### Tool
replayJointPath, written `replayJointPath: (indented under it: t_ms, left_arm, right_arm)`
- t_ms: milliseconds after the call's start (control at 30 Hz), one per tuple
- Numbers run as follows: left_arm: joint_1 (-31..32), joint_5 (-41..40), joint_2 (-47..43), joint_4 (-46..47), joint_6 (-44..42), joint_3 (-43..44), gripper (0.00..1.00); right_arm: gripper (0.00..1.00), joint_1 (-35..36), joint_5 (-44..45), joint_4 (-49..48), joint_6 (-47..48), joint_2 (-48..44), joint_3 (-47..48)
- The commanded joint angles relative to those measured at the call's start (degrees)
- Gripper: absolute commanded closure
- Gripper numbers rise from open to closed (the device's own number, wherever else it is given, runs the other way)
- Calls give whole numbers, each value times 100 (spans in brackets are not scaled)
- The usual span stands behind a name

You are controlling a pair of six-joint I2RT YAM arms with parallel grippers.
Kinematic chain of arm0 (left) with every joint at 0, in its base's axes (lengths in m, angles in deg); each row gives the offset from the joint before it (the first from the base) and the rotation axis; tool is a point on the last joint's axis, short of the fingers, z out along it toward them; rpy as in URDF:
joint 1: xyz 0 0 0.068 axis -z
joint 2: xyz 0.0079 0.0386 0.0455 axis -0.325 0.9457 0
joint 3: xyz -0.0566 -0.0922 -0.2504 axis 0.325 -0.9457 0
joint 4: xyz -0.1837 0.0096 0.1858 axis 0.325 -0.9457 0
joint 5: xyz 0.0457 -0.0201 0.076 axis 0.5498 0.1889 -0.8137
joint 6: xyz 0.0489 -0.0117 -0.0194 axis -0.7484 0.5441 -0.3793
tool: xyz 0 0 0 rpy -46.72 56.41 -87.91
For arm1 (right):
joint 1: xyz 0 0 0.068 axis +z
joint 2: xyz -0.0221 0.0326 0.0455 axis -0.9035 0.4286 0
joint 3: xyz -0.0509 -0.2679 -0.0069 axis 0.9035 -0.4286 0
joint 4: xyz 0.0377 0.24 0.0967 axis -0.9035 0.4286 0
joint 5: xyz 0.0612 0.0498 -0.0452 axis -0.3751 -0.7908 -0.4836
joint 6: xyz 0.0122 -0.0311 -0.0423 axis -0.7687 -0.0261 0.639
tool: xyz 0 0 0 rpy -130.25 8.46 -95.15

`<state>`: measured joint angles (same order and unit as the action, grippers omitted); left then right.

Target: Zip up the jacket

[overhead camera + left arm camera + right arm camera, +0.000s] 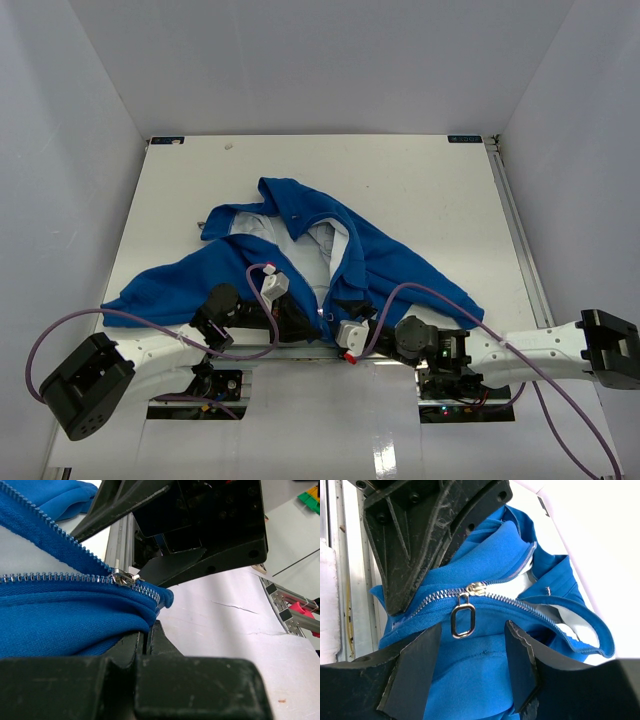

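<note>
The bright-blue jacket [400, 265] lies spread on the white table, front open, with pale lining showing. Its zipper slider [476, 589] sits near the bottom hem, and the oval metal pull [462, 621] hangs below it. My right gripper [473, 627] is open; its black fingers [522, 665] stand on either side of the pull and do not touch it. My left gripper [147, 630] is shut on the jacket's hem just below the zipper's bottom end [160, 597]. From above, both grippers meet at the hem, left [298, 322] and right [340, 312].
An aluminium rail [355, 605] runs along the table's near edge just in front of the hem. Purple cables [60, 330] loop off both arms. White walls close in the table on three sides. Green and pink parts [300, 612] lie off to the right in the left wrist view.
</note>
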<state>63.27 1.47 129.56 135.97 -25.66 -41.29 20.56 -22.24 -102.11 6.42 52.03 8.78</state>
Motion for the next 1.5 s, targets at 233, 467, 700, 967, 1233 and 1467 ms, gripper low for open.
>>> replayJointPath:
  t_ms: [233,467,700,967,1233,1467]
  left_arm:
    - [-18,59,-69,196,192,72,100]
    - [-18,-108,-154,-123,219,78,100]
    - [-20,-413,-303,-537,275,177,100]
    - [-36,-772,-948,-786,349,130,60]
    - [-36,-1135,-1060,-1291,333,283,38]
    - [-36,-1609,-809,-2009,204,528,22]
  right_arm:
    - [49,437,724,-1001,660,360,240]
    - [71,598,1211,-1148,960,612,395]
    - [92,631,1668,-1060,1100,633,540]
    - [92,631,1763,-65,295,807,1018]
    - [92,629,1628,-201,-527,1452,1133]
    - [92,609,1671,-305,-809,1808,1294]
